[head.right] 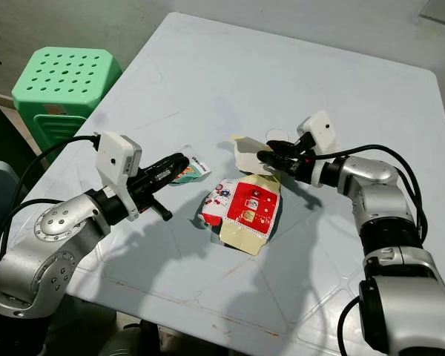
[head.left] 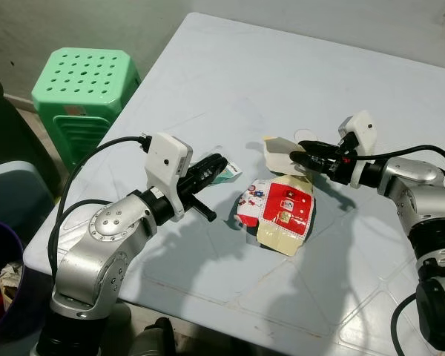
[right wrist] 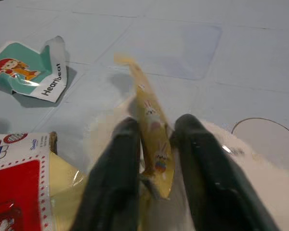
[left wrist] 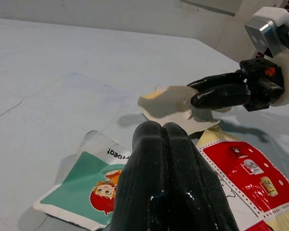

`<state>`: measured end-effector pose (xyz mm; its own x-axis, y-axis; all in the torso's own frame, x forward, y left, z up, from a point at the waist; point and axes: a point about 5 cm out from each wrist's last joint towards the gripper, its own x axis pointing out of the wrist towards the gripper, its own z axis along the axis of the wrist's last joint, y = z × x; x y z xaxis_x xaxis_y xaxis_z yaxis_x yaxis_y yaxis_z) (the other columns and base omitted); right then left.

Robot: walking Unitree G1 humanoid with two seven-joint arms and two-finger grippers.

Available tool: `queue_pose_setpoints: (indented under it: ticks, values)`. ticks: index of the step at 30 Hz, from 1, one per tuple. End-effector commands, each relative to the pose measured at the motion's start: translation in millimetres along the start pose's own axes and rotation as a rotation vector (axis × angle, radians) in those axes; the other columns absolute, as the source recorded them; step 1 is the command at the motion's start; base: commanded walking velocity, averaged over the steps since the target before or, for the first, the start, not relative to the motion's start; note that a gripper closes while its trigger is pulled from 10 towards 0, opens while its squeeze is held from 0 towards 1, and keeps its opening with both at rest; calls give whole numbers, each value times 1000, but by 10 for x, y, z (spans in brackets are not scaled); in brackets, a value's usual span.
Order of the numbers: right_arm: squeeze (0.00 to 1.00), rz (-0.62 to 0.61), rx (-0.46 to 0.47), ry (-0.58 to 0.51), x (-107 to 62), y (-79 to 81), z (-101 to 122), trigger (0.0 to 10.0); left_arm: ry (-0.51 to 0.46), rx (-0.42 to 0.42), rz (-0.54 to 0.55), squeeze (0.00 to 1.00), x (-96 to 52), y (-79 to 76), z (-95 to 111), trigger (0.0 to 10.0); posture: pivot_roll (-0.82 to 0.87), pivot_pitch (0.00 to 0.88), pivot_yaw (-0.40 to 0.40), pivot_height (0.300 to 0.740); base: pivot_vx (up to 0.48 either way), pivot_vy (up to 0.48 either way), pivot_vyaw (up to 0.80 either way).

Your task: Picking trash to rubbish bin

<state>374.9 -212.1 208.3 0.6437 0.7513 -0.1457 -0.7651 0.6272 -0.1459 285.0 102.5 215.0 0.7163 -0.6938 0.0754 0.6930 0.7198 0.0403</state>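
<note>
2 flimsy wrappers lay mid-table [head.left: 208, 67]: the right gripper [head.left: 302, 156] pinched a pale yellow wrapper beside the flattened red-and-yellow carton [head.left: 280, 208], likely light and crushable, while the left gripper [head.left: 215, 165], fingers together, hovered over the teal packet [left wrist: 82, 190].

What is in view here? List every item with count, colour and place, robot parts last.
Table: one, pale blue-white, under both arms.
Red and yellow carton: one, flattened, table centre.
Teal wrapper: one, teal and white, on the table beneath the left gripper.
Yellow wrapper: one, between the right gripper's fingers.
Stool: one, green plastic, beside the table's left.
Bin: one, dark purple, lower left.
Left gripper: shut, over the teal wrapper.
Right gripper: partly open, fingers either side of the yellow wrapper.
</note>
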Motion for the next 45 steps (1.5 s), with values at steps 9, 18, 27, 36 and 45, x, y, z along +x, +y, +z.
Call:
queue_pose_setpoints:
  ticks: [9,18,27,36,45]
  values:
    - [0,-18,-3,-17,-59,-60,45,0,-2,5,0,0,-16,-24,-3,10000,-69,259,-79,740,0,0,0]
    - [0,-117,34,-153,-97,-149,179,0,-6,9,10,0,-9,3,6,10000,-65,255,-78,740,0,0,0]
    - [0,-246,83,-367,-169,-203,351,0,-18,-3,49,0,-1,51,9,10000,-62,242,-73,740,0,0,0]
    - [0,-314,42,-411,-154,-67,375,10000,-66,-14,116,0,30,167,120,10000,-59,228,-69,740,0,0,0]
    - [0,-458,-25,-500,-136,196,483,10000,-108,-12,165,0,48,277,223,10000,-63,200,-65,740,0,0,0]
